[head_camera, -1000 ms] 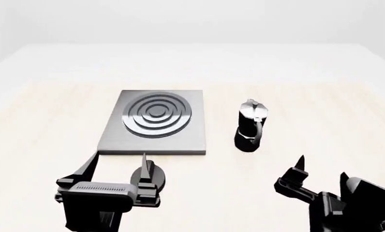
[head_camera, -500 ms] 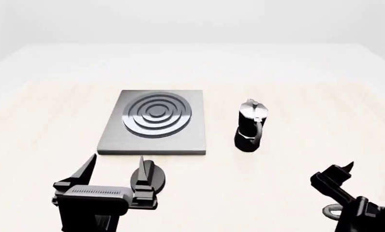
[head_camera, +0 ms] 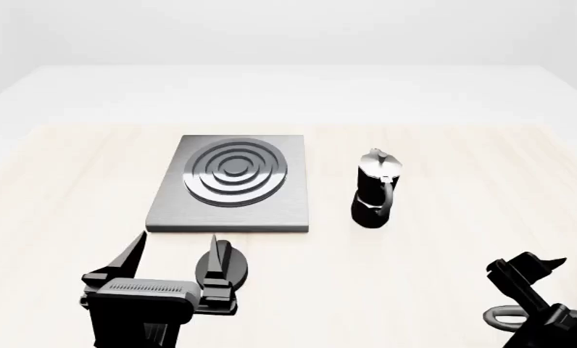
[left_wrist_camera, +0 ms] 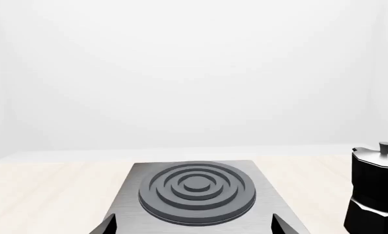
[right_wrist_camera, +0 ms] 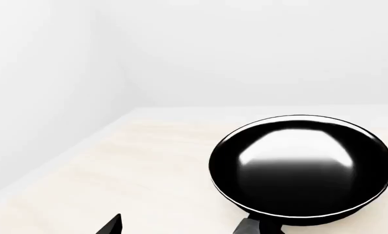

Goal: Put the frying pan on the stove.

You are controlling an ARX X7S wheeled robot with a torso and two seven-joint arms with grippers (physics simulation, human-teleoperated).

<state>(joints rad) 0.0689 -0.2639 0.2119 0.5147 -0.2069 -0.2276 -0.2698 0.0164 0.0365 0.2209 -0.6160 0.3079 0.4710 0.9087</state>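
Note:
The frying pan (right_wrist_camera: 301, 165) is a round glossy black pan lying on the pale wooden table, just ahead of my right gripper (right_wrist_camera: 194, 226). Its dark grey handle (right_wrist_camera: 246, 226) runs back toward the gripper's jaws, which stand apart with nothing between them. In the head view the right gripper (head_camera: 525, 267) sits at the lower right, with a grey loop (head_camera: 501, 317) beside it that looks like the handle's end. The stove (head_camera: 233, 181) is a grey square plate with dark rings. My left gripper (head_camera: 177, 246) hovers open just in front of the stove (left_wrist_camera: 194, 190).
A black-and-silver moka pot (head_camera: 375, 188) stands upright to the right of the stove, also seen in the left wrist view (left_wrist_camera: 376, 190). A small black round knob (head_camera: 222, 264) sits by my left gripper's right finger. White walls rise behind the table.
My right gripper has swung to the right and back toward the lower right corner of the head view, turning toward the pan. The left gripper has barely shifted.

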